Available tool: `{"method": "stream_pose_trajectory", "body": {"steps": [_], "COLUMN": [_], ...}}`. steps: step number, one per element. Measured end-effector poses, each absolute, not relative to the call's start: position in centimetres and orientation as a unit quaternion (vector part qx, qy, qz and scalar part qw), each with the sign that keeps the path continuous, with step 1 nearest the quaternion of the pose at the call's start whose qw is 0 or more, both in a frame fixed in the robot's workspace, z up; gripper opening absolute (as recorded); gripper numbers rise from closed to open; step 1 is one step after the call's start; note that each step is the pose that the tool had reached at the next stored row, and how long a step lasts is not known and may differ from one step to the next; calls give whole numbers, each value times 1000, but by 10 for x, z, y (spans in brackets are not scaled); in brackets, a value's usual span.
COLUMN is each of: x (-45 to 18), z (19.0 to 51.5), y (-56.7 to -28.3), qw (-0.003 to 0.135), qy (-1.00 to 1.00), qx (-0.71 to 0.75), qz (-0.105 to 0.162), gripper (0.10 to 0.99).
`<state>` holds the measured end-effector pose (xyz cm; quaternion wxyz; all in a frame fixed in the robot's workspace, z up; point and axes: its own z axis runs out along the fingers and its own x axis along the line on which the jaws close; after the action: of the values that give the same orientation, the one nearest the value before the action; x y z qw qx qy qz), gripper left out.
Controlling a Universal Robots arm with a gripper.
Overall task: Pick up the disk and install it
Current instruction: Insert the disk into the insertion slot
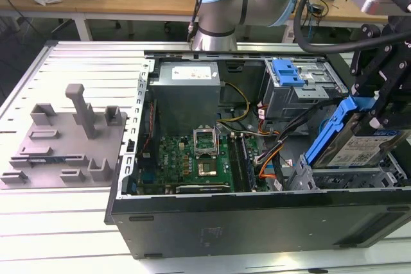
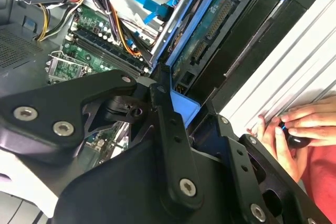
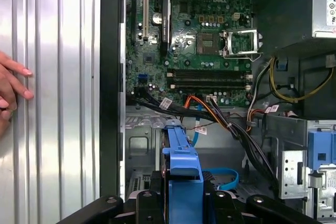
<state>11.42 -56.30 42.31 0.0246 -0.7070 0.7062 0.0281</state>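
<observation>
The disk [image 1: 359, 147] is a silver drive with a white-and-blue label in a bright blue rail frame [image 1: 329, 129]. It hangs tilted, one end raised, over the drive bay at the exterior view's right end of the open computer case [image 1: 257, 213]. My gripper [image 1: 377, 119] comes down from above and is half open around the disk. In the first wrist view the blue rail frame [image 3: 181, 163] sits edge-on between my black fingers [image 3: 144, 203]. The second wrist view shows the disk's green circuit side [image 2: 210, 30] and a corner of the blue frame [image 2: 185, 107] by the gripper's linkage.
A grey fixture plate [image 1: 64, 142] with upright posts lies at the exterior view's left. Inside the case are the motherboard [image 1: 192, 158], a power supply [image 1: 186, 91], cable bundles [image 1: 270, 152] and a blue tab on a metal cage [image 1: 287, 72]. A person's hand [image 2: 291, 129] rests beside the case.
</observation>
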Motion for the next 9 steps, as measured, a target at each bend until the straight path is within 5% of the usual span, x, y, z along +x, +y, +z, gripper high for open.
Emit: {"method": "stream_pose_trajectory", "body": {"steps": [9], "x": [114], "z": [407], "y": [-563], "qw": [25], "qy": [706], "qx": [-707], "qz": [28], "gripper": [365]}}
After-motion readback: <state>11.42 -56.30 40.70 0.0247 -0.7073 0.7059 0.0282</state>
